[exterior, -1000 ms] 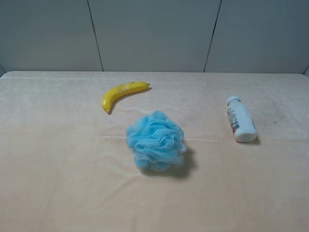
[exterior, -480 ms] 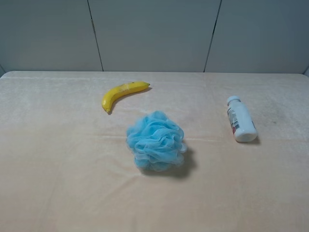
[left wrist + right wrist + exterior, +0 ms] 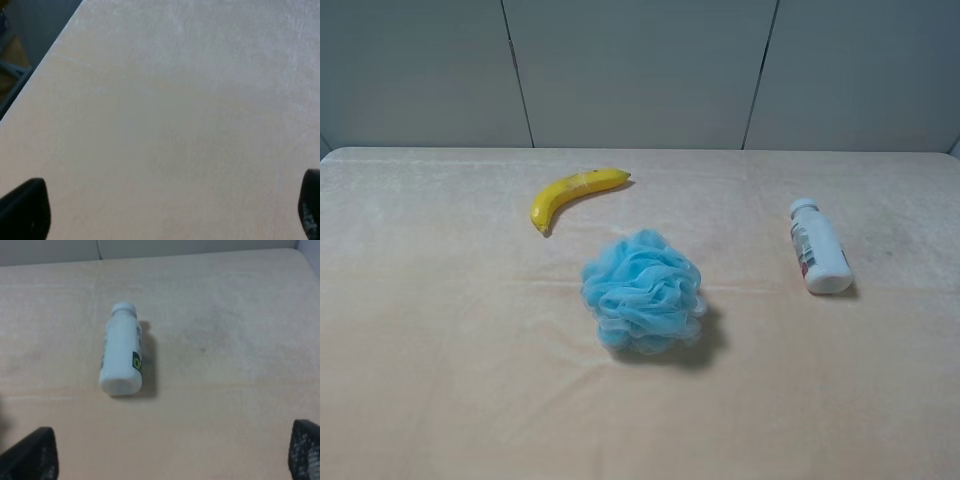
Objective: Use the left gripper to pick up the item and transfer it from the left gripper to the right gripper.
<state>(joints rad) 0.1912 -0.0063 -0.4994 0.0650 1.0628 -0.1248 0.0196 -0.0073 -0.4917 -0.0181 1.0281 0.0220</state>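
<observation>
The item, a small white bottle with a round cap and a printed label, lies on its side at the right of the table, cap toward the back. It also shows in the right wrist view, lying well ahead of my right gripper, whose fingertips are spread wide and empty. My left gripper is open too, its fingertips wide apart over bare cloth, with no object in that view. Neither arm shows in the exterior high view.
A yellow banana lies at the back left. A blue mesh bath sponge sits in the middle. The table has a peach cloth; its edge shows in the left wrist view.
</observation>
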